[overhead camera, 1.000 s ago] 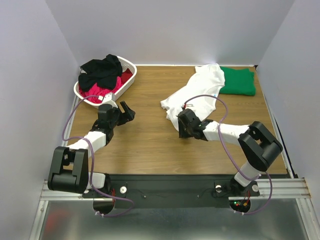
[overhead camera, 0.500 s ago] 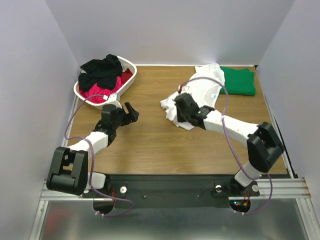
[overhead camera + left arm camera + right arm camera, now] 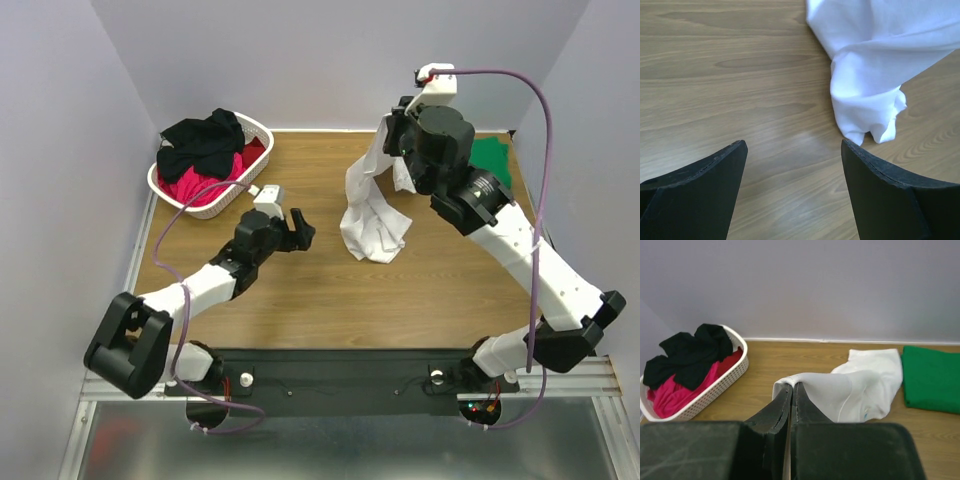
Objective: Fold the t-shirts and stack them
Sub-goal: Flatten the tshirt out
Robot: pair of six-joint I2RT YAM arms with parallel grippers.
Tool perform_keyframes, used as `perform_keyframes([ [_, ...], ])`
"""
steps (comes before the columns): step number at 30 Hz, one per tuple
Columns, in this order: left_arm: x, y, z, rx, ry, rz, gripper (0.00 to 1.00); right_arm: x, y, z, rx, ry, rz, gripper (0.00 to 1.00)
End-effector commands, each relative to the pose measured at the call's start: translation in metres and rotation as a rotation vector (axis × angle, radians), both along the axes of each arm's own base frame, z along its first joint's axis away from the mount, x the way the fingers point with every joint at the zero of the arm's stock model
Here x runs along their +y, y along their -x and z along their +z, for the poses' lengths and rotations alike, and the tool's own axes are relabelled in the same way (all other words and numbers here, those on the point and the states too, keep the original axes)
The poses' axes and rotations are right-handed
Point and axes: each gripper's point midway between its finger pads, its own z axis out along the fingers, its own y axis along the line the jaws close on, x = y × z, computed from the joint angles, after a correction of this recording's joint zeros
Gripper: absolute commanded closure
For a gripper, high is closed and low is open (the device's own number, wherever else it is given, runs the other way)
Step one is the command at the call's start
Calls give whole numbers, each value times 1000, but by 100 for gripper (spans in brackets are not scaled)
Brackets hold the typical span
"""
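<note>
My right gripper [image 3: 792, 386] is shut on an edge of the large white t-shirt [image 3: 855, 390] and holds it high over the back of the table. The shirt [image 3: 370, 215] hangs down from the gripper [image 3: 392, 132], its lower end bunched on the wood. A folded green t-shirt [image 3: 492, 160] lies flat at the back right, partly behind the right arm. Black [image 3: 205, 140] and red/pink [image 3: 195, 182] t-shirts are heaped in the basket. My left gripper [image 3: 298, 232] is open and low over bare wood, just left of the white shirt's hanging end [image 3: 875, 65], not touching it.
The white lattice basket [image 3: 255, 170] stands at the back left corner. Grey walls close in the table on the left, back and right. Bare wood shows between the left gripper [image 3: 793, 145] and the shirt.
The right gripper closed on the white shirt's edge and rose up and back, lifting the shirt off the table. The left arm reached to the right toward the shirt, still open.
</note>
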Motion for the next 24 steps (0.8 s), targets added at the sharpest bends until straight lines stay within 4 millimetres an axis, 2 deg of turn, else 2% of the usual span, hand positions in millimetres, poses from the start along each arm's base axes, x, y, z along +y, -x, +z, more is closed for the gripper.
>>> perform_keyframes([
  [1,-38,-11,26,-80,54,-46,13,-28,8,23,-47,45,-108,100],
  [3,-59,-6,25,-84,69,-99,13,-35,11,26,-53,45,-123,100],
  [7,-99,-12,8,-66,54,-178,13,-64,24,38,-77,44,-215,100],
  [11,-135,3,-4,-60,72,-292,15,-82,33,49,-98,44,-261,100],
  [13,-141,11,-10,-46,78,-328,16,-84,34,50,-100,47,-265,100],
  [15,-148,15,-8,-57,116,-358,16,-85,34,49,-98,52,-268,100],
  [16,-152,19,-15,-30,139,-377,16,-86,35,49,-98,52,-270,100],
  [18,-161,22,-11,-37,185,-415,16,-85,35,46,-95,53,-264,100],
  [19,-166,24,-17,-14,202,-428,16,-84,34,45,-92,57,-260,100],
  [20,-171,23,-10,-34,232,-444,16,-84,34,44,-91,56,-259,100],
  [21,-175,29,-13,-15,258,-473,16,-85,34,43,-89,62,-265,100],
  [22,-180,31,-3,-46,294,-490,17,-86,35,42,-88,65,-268,100],
  [24,-185,38,-1,-47,324,-524,17,-87,35,43,-90,63,-269,100],
])
